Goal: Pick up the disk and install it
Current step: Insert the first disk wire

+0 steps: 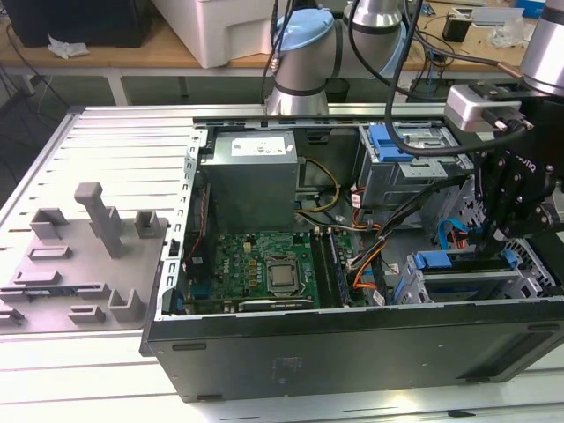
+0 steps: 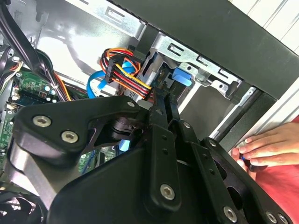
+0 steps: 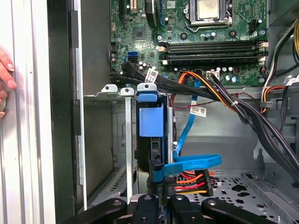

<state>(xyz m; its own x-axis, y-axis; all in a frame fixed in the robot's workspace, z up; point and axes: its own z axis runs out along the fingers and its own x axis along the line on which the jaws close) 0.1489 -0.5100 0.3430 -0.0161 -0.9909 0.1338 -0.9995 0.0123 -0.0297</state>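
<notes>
The disk (image 3: 151, 119) stands on edge in the silver drive bay (image 3: 108, 89) at the case's front corner, its blue carrier bracket facing the first wrist view. In the exterior view the disk (image 1: 451, 263) sits in the lower bay on that view's right. My gripper (image 3: 156, 173) is nearly shut, with its black fingertips (image 3: 153, 179) closed on the disk's near end. From the second wrist view, the gripper (image 2: 164, 99) points into the bay beside a blue carrier tab (image 2: 182, 77). The gripper (image 1: 492, 240) hangs just above the bay.
A blue flat cable (image 3: 196, 163) and a connector with coloured wires (image 3: 190, 181) lie right beside the fingertips. Black cable bundles (image 3: 243, 112) cross toward the motherboard (image 1: 264, 264). A person's hands are beyond the case. An upper cage with a blue clip (image 1: 388, 141) stands behind.
</notes>
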